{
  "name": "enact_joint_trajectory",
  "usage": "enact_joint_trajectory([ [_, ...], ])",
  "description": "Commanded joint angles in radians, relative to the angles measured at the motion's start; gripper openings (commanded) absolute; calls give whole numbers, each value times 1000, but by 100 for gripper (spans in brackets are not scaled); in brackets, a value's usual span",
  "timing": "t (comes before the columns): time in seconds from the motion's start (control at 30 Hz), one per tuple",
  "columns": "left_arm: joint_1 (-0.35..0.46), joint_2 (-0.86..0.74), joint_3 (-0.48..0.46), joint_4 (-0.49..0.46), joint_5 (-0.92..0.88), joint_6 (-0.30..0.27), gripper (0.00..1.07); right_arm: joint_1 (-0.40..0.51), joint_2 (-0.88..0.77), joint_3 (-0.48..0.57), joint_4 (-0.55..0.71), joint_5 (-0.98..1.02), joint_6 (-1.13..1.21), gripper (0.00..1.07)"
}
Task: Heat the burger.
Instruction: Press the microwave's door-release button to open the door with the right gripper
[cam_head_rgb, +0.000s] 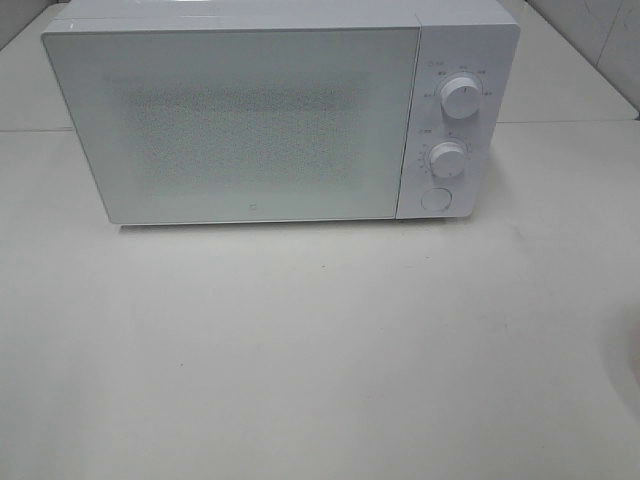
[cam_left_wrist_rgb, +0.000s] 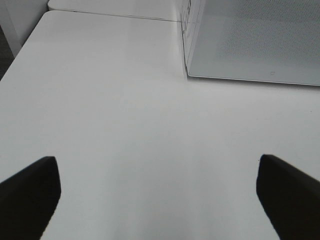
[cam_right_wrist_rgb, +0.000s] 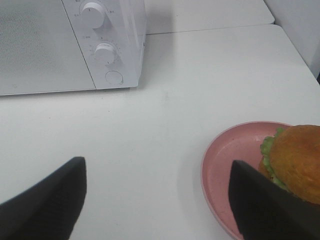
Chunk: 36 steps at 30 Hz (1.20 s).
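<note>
The burger (cam_right_wrist_rgb: 295, 160), with a golden-brown bun and green lettuce, sits on a pink plate (cam_right_wrist_rgb: 230, 160) in the right wrist view, partly behind one finger (cam_right_wrist_rgb: 265, 205) of my right gripper (cam_right_wrist_rgb: 155, 200). That gripper is open and empty above the table, short of the plate. The white microwave (cam_head_rgb: 270, 110) stands at the back of the table with its door shut. It also shows in the right wrist view (cam_right_wrist_rgb: 70, 45) and the left wrist view (cam_left_wrist_rgb: 250, 40). My left gripper (cam_left_wrist_rgb: 160, 200) is open and empty over bare table. Neither gripper nor the burger shows in the high view, but a sliver of the plate does, at the right edge.
The microwave has two round knobs (cam_head_rgb: 462, 96) (cam_head_rgb: 448, 158) and a round button (cam_head_rgb: 436, 199) on its right panel. The white table (cam_head_rgb: 320, 350) stretches in front of it. A second table surface lies behind, past a seam (cam_left_wrist_rgb: 115, 15).
</note>
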Motion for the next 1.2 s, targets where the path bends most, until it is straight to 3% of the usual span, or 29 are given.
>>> enact_joint_trajectory([
  [0.03,2,-24,0,-4,-17,-2,100,-1,-23,3,4,-9,-4,76],
  [0.73,2,-24,0,-4,-17,-2,100,-1,-19,-19,6,-32,6,76],
  [0.87,2,-24,0,-4,-17,-2,100,-1,51,-66,3,-58,3,76],
  [1.2,2,-24,0,-4,-17,-2,100,-1,243,-72,0,-220,0,76],
])
